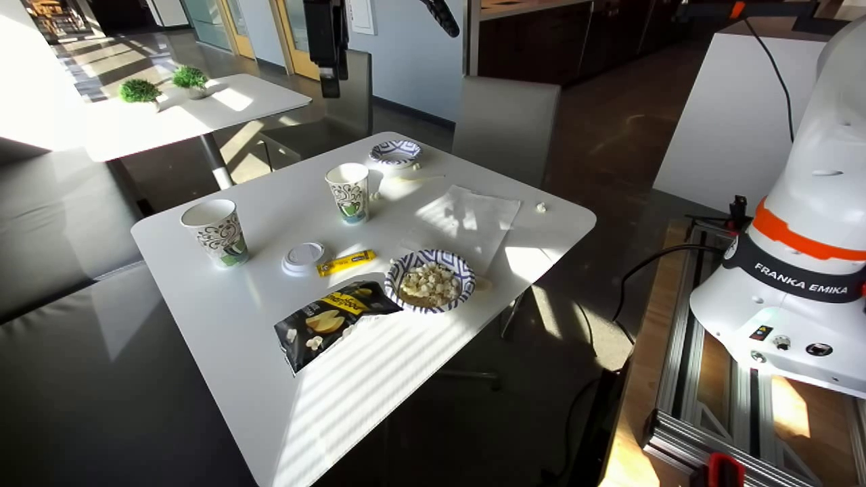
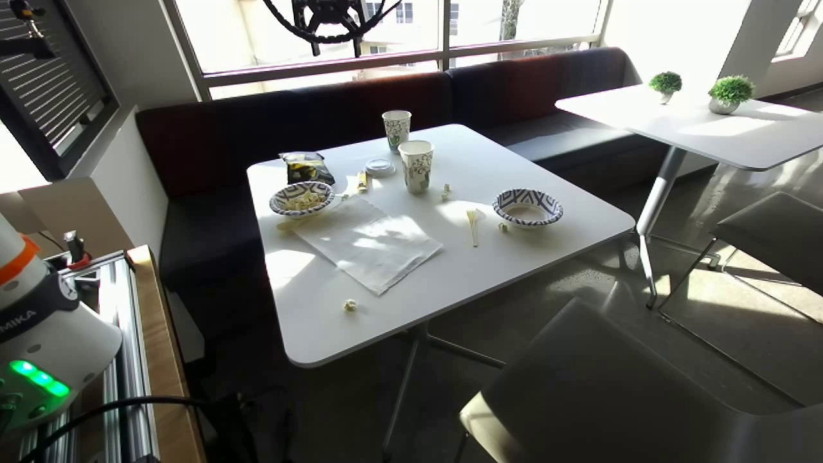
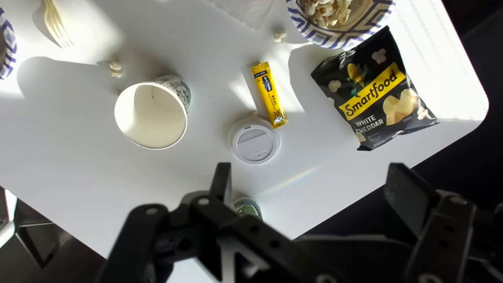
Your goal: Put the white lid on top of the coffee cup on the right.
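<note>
My gripper, its fingers spread wide, hangs well above the level of the white lid. The lid lies flat on the table, top up, with "SOLO" raised on it, reading upside down in my wrist view. At the lid's edge, touching or just beside it, I cannot tell which, is a yellow packet where I read "REAL"; its finest print is too small for me. Near the lid, past that packet, lies a black bag marked "Smartfood" and "WHITE CHEDDAR". Farther out on the same side of the lid, a patterned bowl holds popcorn. Near the lid but apart from it stands a paper coffee cup, its white inside showing. On another side of the lid stands a twin cup with the same dark scrolls and green print, mostly hidden in my wrist view. Well apart from the lid, my arm base reads "FRANKA EMIKA".
</note>
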Robot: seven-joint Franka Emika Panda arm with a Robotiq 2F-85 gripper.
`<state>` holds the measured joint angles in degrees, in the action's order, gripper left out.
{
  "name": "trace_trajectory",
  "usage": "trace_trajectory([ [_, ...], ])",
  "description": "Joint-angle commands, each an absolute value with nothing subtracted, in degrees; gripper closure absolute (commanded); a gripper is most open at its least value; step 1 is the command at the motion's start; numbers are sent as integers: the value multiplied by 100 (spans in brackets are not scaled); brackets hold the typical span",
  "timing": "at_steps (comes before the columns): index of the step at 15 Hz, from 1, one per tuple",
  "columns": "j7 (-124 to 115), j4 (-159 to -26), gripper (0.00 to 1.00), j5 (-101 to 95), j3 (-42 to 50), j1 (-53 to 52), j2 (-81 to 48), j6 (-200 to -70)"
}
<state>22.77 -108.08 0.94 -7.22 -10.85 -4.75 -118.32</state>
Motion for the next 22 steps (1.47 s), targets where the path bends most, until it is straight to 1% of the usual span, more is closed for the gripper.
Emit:
trace_trajectory([
  [1, 2264, -10788, 0, 83, -819, -1000, -466, -11810],
  [3, 2264, -10788, 0, 83, -821, -999, -460, -11810],
  [7, 1983, -10528, 0, 377, -835, -988, -931, -11766],
  [13, 724, -10348, 0, 280, -810, -1046, -1593, -11980],
  [18, 1, -9810, 0, 146, -732, -1104, -2422, -12331],
  [22, -53, -9198, 0, 198, -756, -1123, -3095, -12298],
])
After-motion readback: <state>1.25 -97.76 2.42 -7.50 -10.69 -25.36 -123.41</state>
